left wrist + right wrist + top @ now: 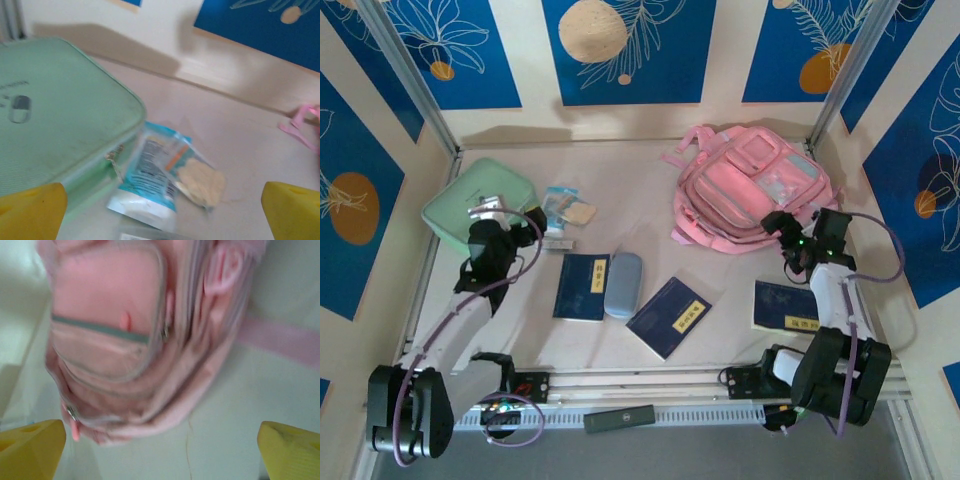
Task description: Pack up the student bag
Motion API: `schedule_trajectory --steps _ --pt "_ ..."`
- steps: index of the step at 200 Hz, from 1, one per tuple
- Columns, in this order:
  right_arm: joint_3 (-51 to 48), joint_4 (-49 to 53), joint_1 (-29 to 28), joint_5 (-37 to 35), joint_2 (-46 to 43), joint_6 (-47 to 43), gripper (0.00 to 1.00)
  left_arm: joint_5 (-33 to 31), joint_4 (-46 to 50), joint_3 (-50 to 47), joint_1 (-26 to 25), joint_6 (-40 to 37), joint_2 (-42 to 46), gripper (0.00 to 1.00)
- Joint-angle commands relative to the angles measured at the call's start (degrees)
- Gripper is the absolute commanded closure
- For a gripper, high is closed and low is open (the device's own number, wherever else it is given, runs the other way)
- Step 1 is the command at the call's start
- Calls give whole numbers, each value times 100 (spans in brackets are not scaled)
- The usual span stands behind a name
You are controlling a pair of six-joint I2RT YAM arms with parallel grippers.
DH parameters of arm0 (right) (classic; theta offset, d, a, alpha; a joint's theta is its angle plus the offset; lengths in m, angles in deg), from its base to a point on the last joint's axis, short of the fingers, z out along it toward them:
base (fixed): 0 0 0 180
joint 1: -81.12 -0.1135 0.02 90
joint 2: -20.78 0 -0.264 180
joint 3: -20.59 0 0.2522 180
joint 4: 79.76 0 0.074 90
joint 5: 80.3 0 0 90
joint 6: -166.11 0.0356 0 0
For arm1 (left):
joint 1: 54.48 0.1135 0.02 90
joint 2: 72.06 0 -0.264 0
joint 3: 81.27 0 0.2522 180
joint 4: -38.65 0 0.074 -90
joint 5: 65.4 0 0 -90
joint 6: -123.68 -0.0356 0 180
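Nearest the arm bases, three blue booklets lie flat on the table, none yet packed. A grey-blue glasses case lies against the right edge of the leftmost one.

Left hand: jaws wide, holding nothing. It hangs over the near corner of the mint green case. A snack packet lies just beside that case.

Right hand: jaws wide, holding nothing. It hovers at the near edge of the student bag. The bag lies front-up at the far right of the table, and its pockets appear zipped.

The step in hand is probably opening the bag. Recommended procedure:

1. Line the right hand up on one zip pull. The wrist view is blurred, so confirm the pull before closing.
2. Pinch the pull alone. The soft fabric is likely to bunch if caught.
3. Draw the pull along the zip track, not upward, or the bag may lift.
4. Bring the left hand across to pin the bag, since it is well apart from it now
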Motion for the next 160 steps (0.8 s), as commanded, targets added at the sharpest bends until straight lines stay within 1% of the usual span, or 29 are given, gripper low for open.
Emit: schedule_trajectory --steps 1,19,38,60,75,99,110,127,145,160 --pt "278 1343 -404 -222 -31 334 1 1015 1016 378 -21 628 4 0" --pt "271 1320 -465 -26 209 623 1 1287 1262 475 -147 839 3 0" --pt "406 1334 -719 -277 584 807 1 1481 1382 520 -302 1041 -13 0" --pt "627 1115 -824 -164 1087 1040 1 1436 1577 648 -678 1074 -109 0" --pt "851 1106 -922 -283 1386 1108 0 1406 1701 779 -962 1112 -205 0" --pt "1089 908 -997 -264 1892 1220 0 1164 1722 927 -1501 1126 -341 0" --pt "1262 920 -1069 -363 2132 1233 2 1071 1747 997 -1692 1130 -453 0" --pt "1452 830 -1165 -445 2451 1259 5 1161 1654 1066 -1856 1263 -650 0" --pt "1647 773 -1266 -518 2768 1225 10 1208 1508 1122 -2013 1371 -814 0" --pt "1729 724 -1327 -571 2969 1198 16 1186 1461 1199 -2128 1383 -903 0"
